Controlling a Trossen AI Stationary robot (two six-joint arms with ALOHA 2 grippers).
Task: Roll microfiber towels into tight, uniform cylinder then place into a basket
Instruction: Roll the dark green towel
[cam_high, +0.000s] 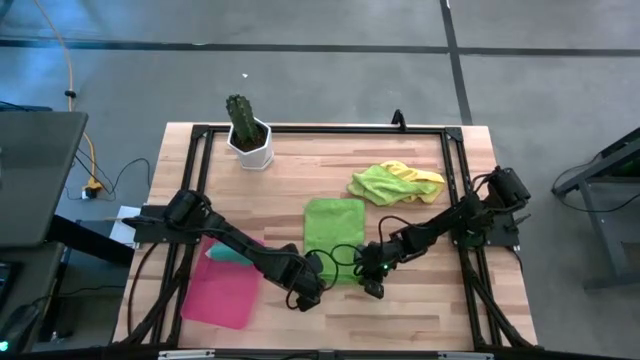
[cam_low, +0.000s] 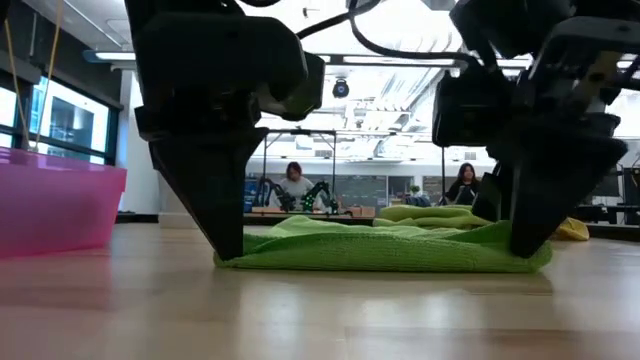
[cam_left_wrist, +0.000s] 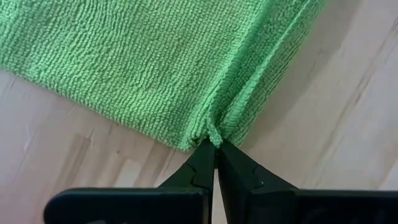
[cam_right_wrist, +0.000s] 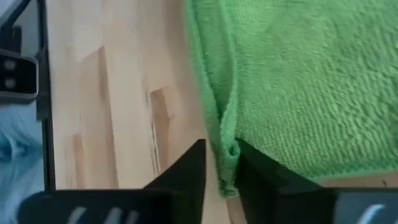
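So the green towel (cam_high: 334, 228) lies flat mid-table, long axis running from the near edge away toward the far side, w/ both arms parked at its near short edge. That edge is what the roll turns on: the cloth stretches away from both grippers, so any rolling has to travel up its length, away from them.

Left gripper (cam_left_wrist: 215, 144) sits at the near-left corner, fingers pinched tight on a little fold of the hem, cloth puckering up into the tips. Right gripper (cam_right_wrist: 219, 163) is at the near-right corner, fingers standing narrowly apart w/ the hem (cam_right_wrist: 227, 149) caught between them; can't say for sure it's gripping firmly vs. just straddling. Both roughly equal distance from the towel's centreline, neither nearer, so it looks like a two-handed job.

Farther out: a lime green towel (cam_high: 375, 182) and a yellow towel (cam_high: 420, 177) bunched together beyond the far-right end, not yet rolled. Basket (cam_high: 222, 290) is off to the left arm's side, near edge, w/ a teal towel (cam_high: 228, 254) at its far rim. Left arm's closer for the drop-off, I'd guess.
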